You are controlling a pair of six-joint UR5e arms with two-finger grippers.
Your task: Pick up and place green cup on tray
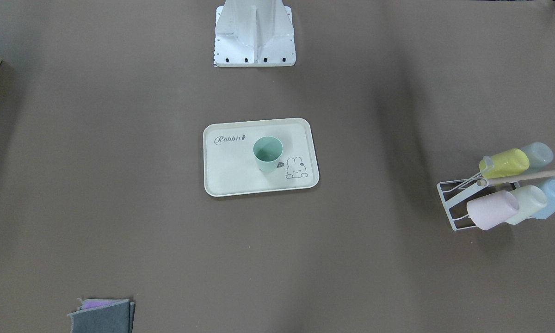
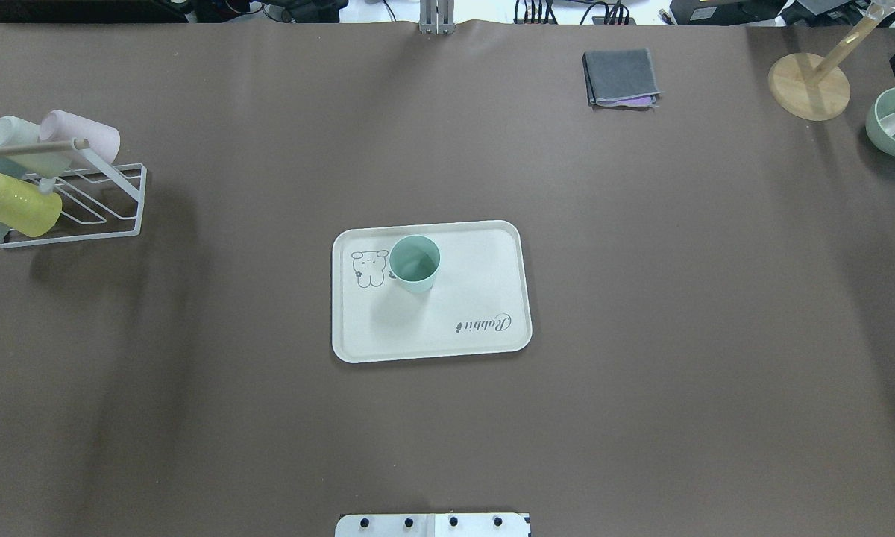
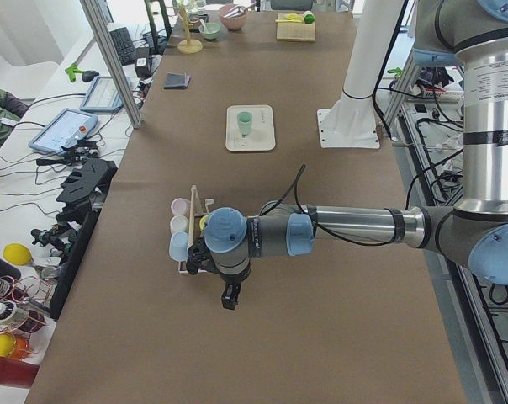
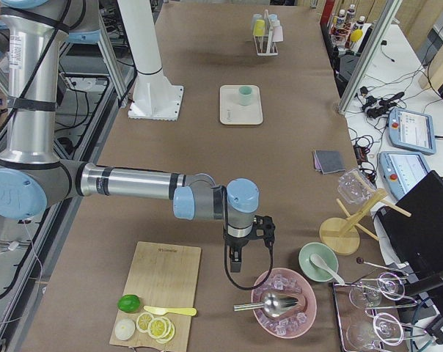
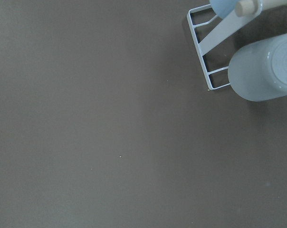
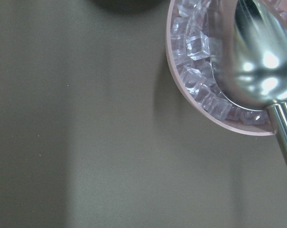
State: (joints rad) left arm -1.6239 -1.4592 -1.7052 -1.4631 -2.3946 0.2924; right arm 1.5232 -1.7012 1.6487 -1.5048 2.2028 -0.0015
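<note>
Placed: green cup [image 2: 415, 262] stood upright on the tray [image 2: 485, 298], beside its bunny drawing [image 2: 369, 268].
Job looked complete; best to keep both arms clear. The left gripper [image 3: 229, 296] hung near the cup rack [image 2: 82, 198], the right gripper [image 4: 236, 258] near the ice bowl [image 4: 310, 317]; spread or pressed together, I cannot tell. Matte tapered tumbler, flat cream raised-rim tray.

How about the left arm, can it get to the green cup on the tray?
Probably yes. The green cup stands alone on the tray, and only bare table lies between it and the left arm by the cup rack.
</note>
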